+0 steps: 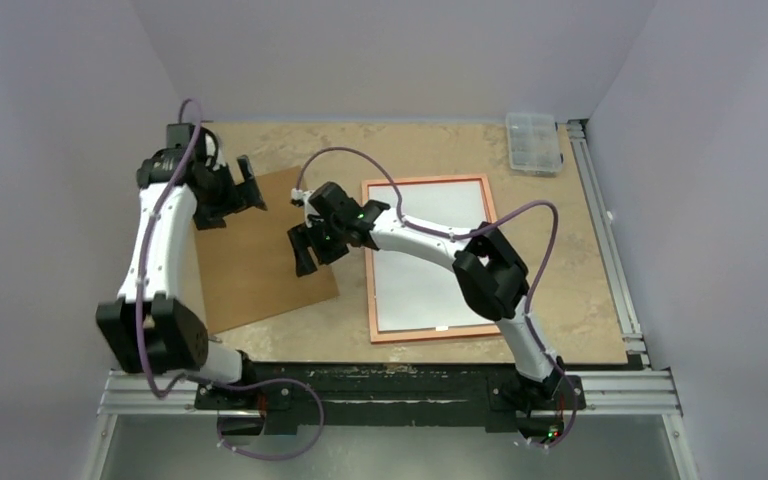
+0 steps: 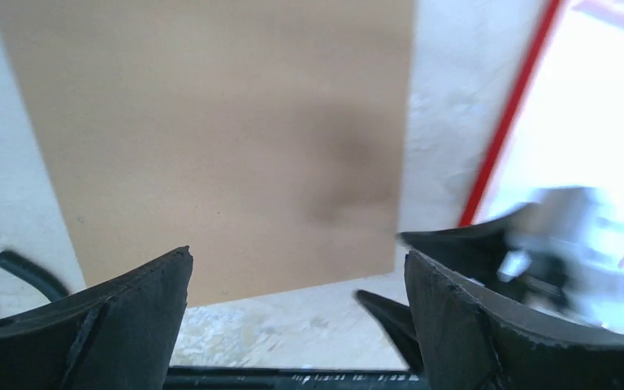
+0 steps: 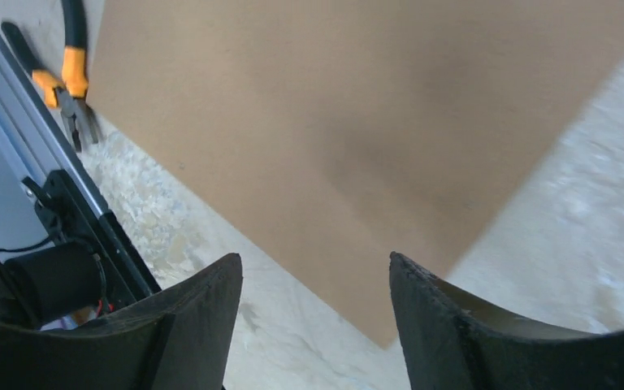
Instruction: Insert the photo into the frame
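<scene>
Near part of the worktop point(image 1: 585, 300): I see the frame point(image 1: 430, 335) lying flat, right of centre, copper-brown rim up. The photo point(image 1: 425, 285) lies within that rim, white back showing, partly covered by the right arm.

Left of it, apart from the frame, a brown backing board point(image 1: 260, 265) lies skewed.

Right end effector point(image 1: 306, 250) hangs over the board's right edge, fingers moderately spread, nothing between them.

Orange-handled pliers point(image 3: 69, 77) lie by a rail, just off the board.

Further back, left end effector point(image 1: 248, 188) hangs above the board's far corner, spread wide, empty.

Far right corner: a clear plastic box point(image 1: 533, 143).
</scene>
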`<move>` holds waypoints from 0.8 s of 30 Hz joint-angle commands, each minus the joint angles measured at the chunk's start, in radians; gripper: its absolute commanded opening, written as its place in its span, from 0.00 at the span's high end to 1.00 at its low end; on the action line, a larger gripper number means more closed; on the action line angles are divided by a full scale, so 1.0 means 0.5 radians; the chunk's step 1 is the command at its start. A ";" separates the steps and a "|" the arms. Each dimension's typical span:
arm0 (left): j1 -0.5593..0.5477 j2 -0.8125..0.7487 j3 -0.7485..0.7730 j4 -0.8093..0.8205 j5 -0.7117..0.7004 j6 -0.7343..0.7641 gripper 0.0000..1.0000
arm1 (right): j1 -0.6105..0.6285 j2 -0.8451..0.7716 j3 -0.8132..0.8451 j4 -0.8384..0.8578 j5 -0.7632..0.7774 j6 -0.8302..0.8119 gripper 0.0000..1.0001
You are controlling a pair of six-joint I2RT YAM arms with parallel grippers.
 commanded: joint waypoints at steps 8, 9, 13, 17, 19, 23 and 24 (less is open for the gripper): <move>0.013 -1.198 -0.295 0.106 -0.258 -0.437 0.00 | 0.297 0.428 0.523 -0.250 0.425 -0.238 0.67; 0.014 -1.242 -0.298 0.087 -0.258 -0.442 0.00 | 0.302 0.470 0.563 -0.296 0.485 -0.232 0.74; 0.013 -1.336 -0.321 0.014 -0.238 -0.450 0.00 | 0.304 0.572 0.637 -0.458 0.731 -0.206 0.97; 0.014 -1.375 -0.381 0.022 -0.236 -0.449 0.00 | 0.292 0.608 0.603 -0.583 1.074 -0.226 1.00; 0.012 -1.363 -0.413 0.026 -0.234 -0.447 0.00 | 0.273 0.640 0.597 -0.662 1.146 -0.224 1.00; 0.014 -1.303 -0.487 0.045 -0.210 -0.431 0.00 | 0.179 0.596 0.418 -0.694 1.146 -0.176 1.00; 0.014 -1.281 -0.509 0.054 -0.207 -0.427 0.00 | 0.161 0.557 0.333 -0.663 1.133 -0.170 1.00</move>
